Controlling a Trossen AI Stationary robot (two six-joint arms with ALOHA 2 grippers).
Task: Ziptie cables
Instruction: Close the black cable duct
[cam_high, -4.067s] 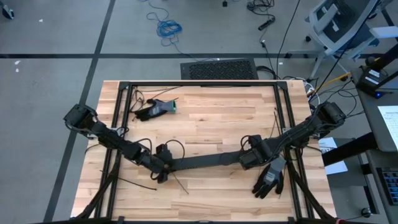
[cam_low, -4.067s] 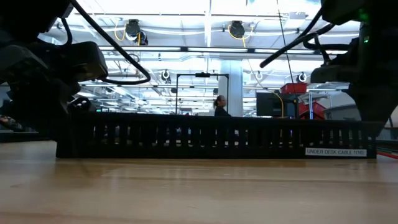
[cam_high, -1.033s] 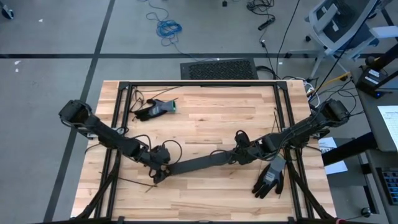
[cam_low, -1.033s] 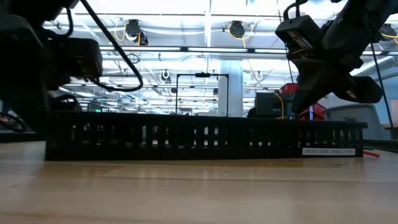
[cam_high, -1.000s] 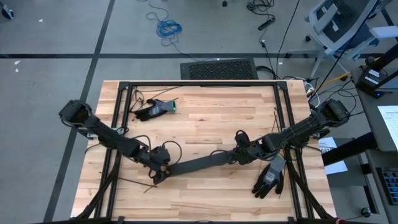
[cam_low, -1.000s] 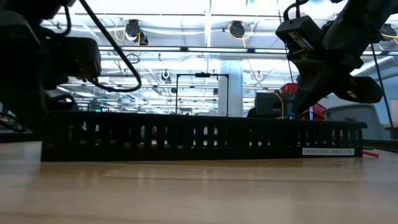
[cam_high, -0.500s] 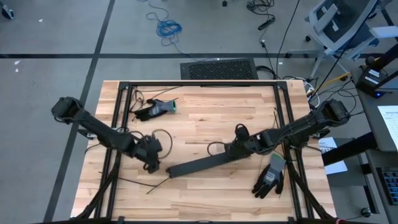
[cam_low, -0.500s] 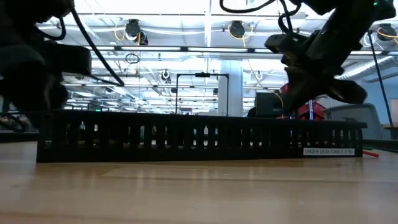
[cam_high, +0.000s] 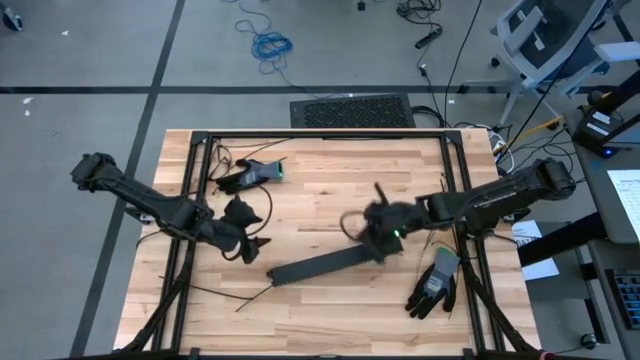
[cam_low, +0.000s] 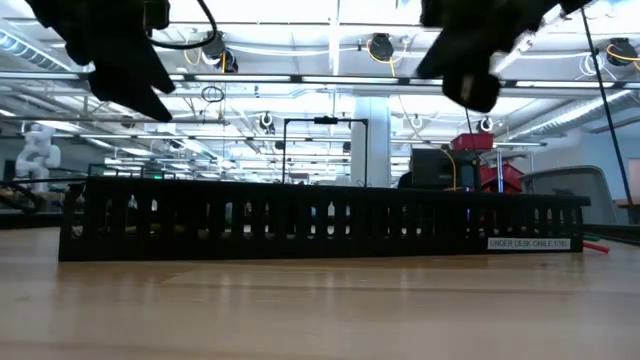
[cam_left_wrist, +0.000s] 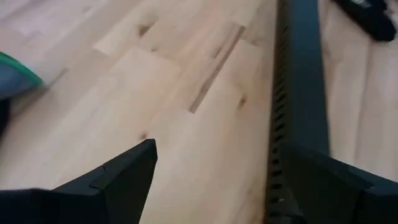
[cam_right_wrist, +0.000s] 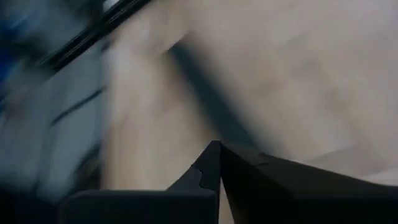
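A pale wood-plank table carries a long slotted black tray. The left gripper gapes wide; the right gripper is pinched closed on nothing.

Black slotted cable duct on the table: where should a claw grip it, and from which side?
Probably across its narrow width near the right-hand end, coming straight down: the duct lies flat on the table, long and thin, with upright slotted walls to pinch. The right claw is nearest that end.
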